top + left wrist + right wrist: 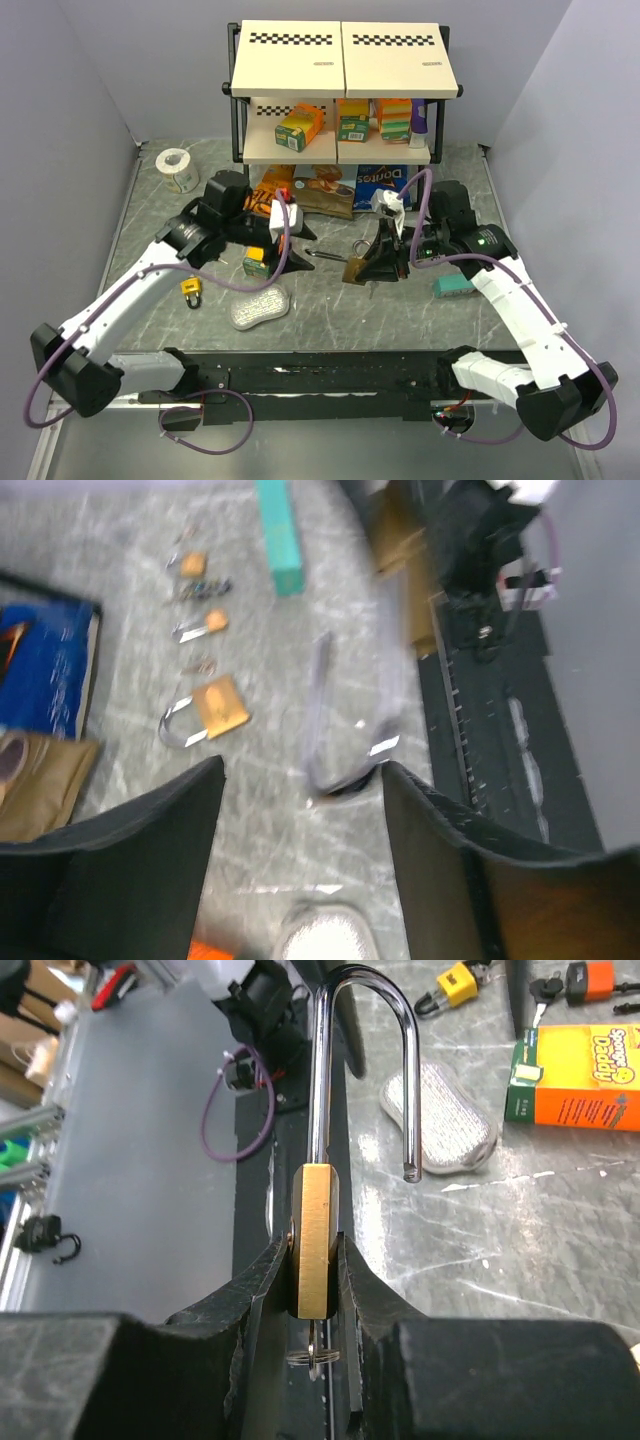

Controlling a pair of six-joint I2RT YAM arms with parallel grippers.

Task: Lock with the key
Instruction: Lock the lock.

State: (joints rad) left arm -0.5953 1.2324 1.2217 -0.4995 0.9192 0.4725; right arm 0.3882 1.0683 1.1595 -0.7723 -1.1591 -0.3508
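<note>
**Right wrist view.** The brass padlock (316,1205) is held sideways over the middle of the table (330,300). The right gripper (313,1265) pinches its flat body across the broad faces, fingers closed on it. The chrome shackle (365,1020) stands open, its free end clear of the body.

Treat the lock as dense, rigid and smooth. Polished metal may twist between the dark fingers under a key's torque, so take your hold low on the flat body, never on the round, slick shackle. A metal ring (312,1356) shows at the base of the body; a key sits in the cylinder.

The left gripper (302,770), left of the table's middle, has its fingers apart around nothing, and its view is blurred.

Nearby lie a ribbed white oval pad (440,1120), a yellow padlock (458,982) and an orange carton (580,1075).
</note>
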